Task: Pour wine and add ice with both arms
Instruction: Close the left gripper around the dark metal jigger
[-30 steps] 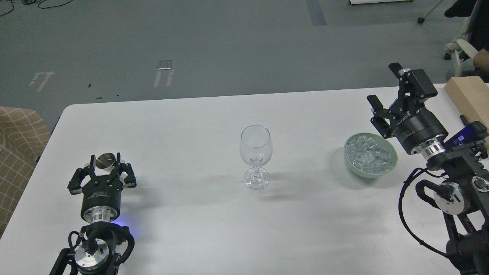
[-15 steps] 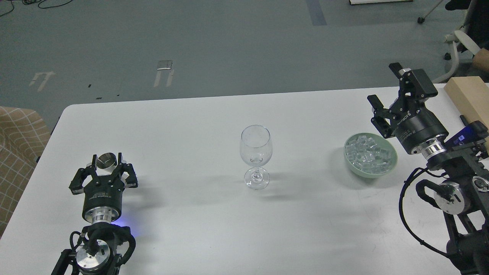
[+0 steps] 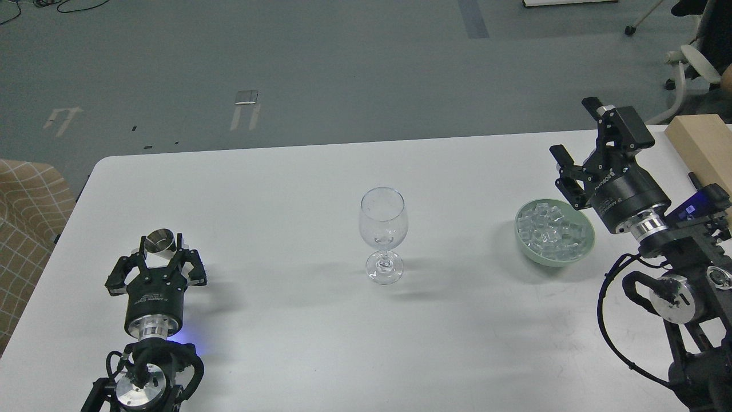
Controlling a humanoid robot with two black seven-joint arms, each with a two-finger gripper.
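Nearest, at the bottom left, the left arm (image 3: 143, 366) comes up onto the white tabletop (image 3: 297, 337). Its jaws (image 3: 159, 252) are spread apart. A small shiny metal cup (image 3: 159, 241) sits right between the two fingers, at their tips. I cannot tell if the fingers touch the cup.

At the bottom right, the right arm (image 3: 675, 274) comes in with black cables and silver discs. Its jaws (image 3: 577, 133) are held up above the tabletop and are spread wide, with nothing between them.

Just below and in front of the right jaws, on their left side, sits a pale green bowl (image 3: 583, 254). The ice (image 3: 552, 232) is heaped inside this bowl, many small clear cubes. The jaws are near the bowl but not in it.

Between the two sets of jaws, out in the middle of the tabletop, a clear wine glass (image 3: 383, 232) stands upright. It looks empty. It is well apart from both jaws.

To the right of the right jaws, at the tabletop edge, lies a pale wooden block (image 3: 700, 146).

Past the tabletop is a gray floor (image 3: 343, 68).
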